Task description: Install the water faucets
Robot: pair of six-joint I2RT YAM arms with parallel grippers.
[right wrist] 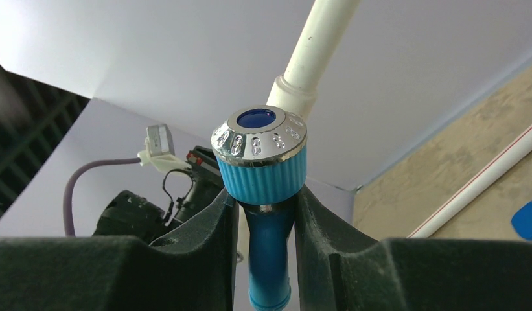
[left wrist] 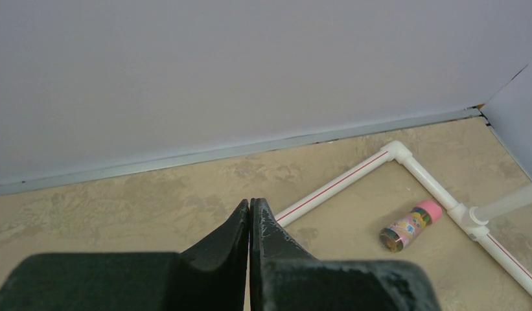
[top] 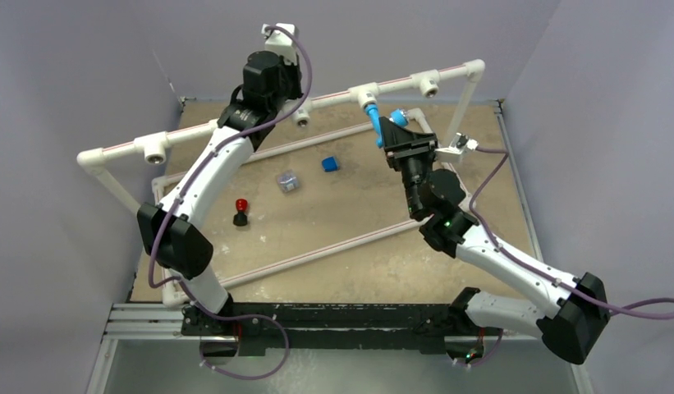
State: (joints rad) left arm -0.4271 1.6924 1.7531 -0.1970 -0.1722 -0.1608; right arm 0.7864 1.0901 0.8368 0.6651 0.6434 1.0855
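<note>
My right fingers (right wrist: 208, 240) are clamped on the faucet (right wrist: 263, 165) just below its knob, holding it up at the tee (top: 366, 93) on the raised pipe. My left fingers (left wrist: 231, 236) are clenched on nothing. I judge this the seating step. Next, I should press or twist it home, then release.

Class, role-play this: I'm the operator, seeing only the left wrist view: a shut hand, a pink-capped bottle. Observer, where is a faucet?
Observer: The right hand grips a light-blue faucet below its knob.
Operator: Near the pipes?
Observer: Yes, its top is at a tee on the raised white pipe; whether seated, I cannot tell.
Operator: Anything loose?
Observer: A dark-blue cube lies on the table.
</note>
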